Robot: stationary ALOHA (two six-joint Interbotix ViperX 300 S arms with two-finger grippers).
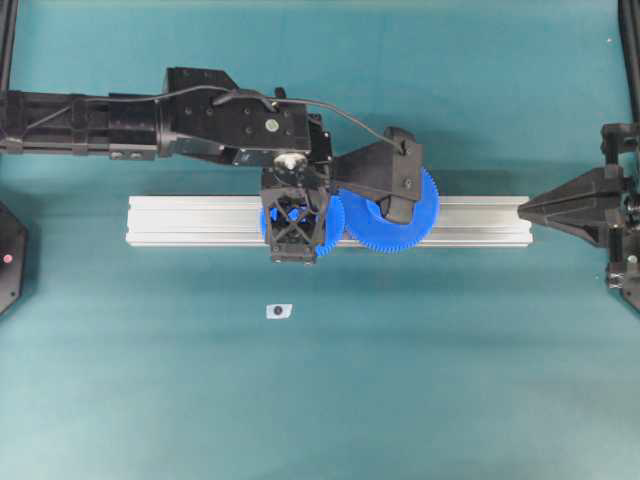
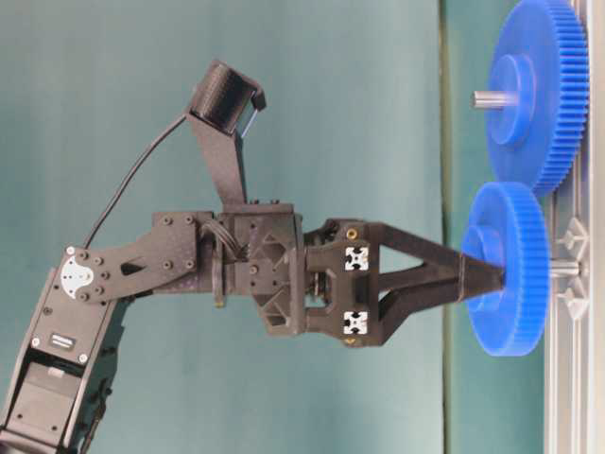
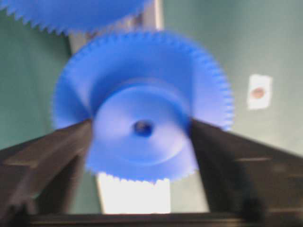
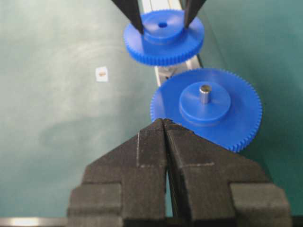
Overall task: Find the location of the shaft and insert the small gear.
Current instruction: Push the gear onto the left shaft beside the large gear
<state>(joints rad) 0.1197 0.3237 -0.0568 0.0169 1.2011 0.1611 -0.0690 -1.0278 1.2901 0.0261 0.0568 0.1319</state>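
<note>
The left gripper (image 2: pixel 496 276) is reaching down over the aluminium rail (image 1: pixel 180 220), its fingers (image 4: pixel 134 19) sitting on either side of the raised hub of the small gear (image 2: pixel 510 270). In the blurred left wrist view the pads seem to be just touching the hub, so the gripper is probably holding the small gear, though a thin gap cannot be ruled out. The small gear is hanging level just above the rail, and in the table-level view the shaft (image 2: pixel 563 269) is showing as a short silver pin between the gear's underside and the rail. The large gear (image 4: pixel 206 108) is sitting on the rail just beside it, teeth near or meeting, with its own grey pin (image 4: pixel 205 93) standing up through the hub. The right gripper (image 4: pixel 164 124) is resting well apart at the rail's far end, its jaws pressed together on nothing. A small white tag (image 1: pixel 279 311) is lying on the teal desk (image 1: pixel 450 380).
</note>
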